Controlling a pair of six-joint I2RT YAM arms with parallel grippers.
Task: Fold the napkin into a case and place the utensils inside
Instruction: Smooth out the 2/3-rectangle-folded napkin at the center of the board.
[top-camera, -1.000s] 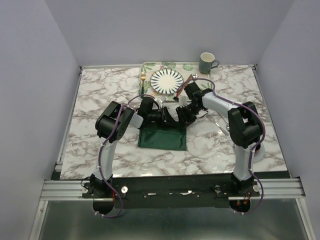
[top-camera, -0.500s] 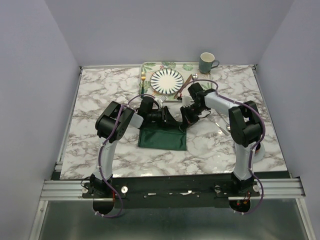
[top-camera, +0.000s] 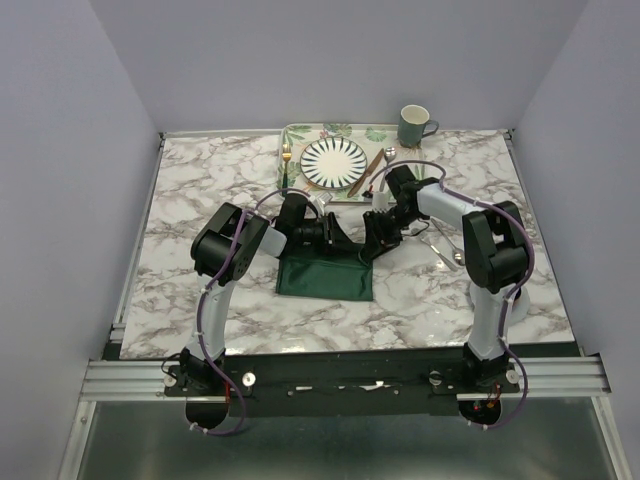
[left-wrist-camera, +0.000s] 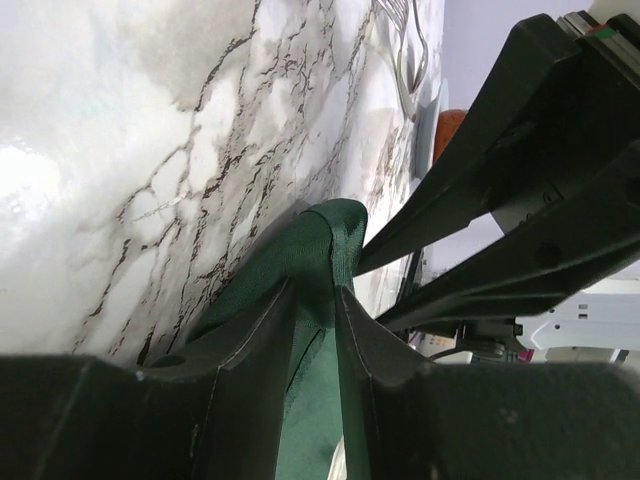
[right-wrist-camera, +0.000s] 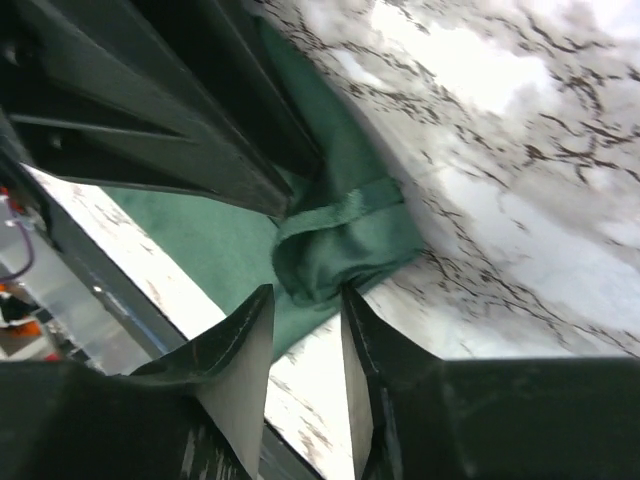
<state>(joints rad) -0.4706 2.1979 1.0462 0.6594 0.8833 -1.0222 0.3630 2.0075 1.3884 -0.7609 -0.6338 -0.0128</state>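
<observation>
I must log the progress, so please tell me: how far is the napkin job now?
Done: the napkin lies partly folded, a flat green rectangle. In hand: the left gripper pinches a fold at its far edge; the right gripper stands open at a bunched corner. Left: finishing the case and putting in the utensils; fork and knife lie by the plate.

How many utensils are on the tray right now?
3: gold fork left of the plate; copper knife and silver spoon right of it, the spoon partly behind the right arm. More may be hidden there.
</observation>
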